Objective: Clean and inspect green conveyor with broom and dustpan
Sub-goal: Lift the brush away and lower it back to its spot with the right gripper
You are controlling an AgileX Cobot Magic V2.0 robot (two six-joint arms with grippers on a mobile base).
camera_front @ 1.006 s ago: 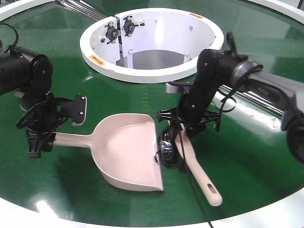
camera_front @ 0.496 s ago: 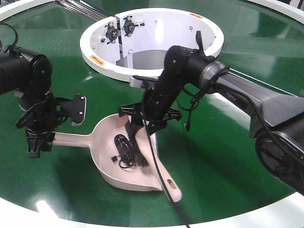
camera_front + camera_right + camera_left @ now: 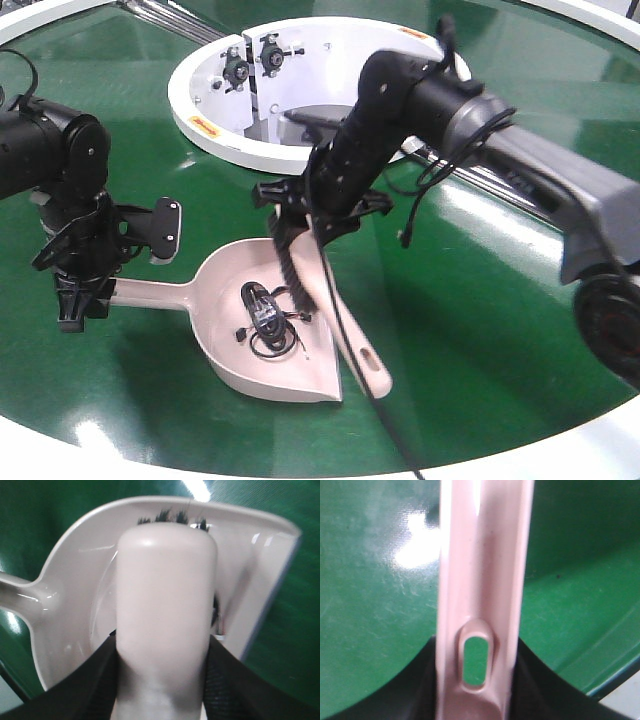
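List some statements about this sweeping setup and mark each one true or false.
1. The left gripper is clamped on the handle of the dustpan. True.
2. The broom lies untouched on the green conveyor. False: the right gripper grips it near the bristle end and holds it tilted over the dustpan.
3. A black tangle lies inside the dustpan. True.
4. The dustpan sits inside the white ring. False: it is on the green conveyor, outside the ring and nearer the front camera.
5. The broom's handle end has a slotted hole. True.
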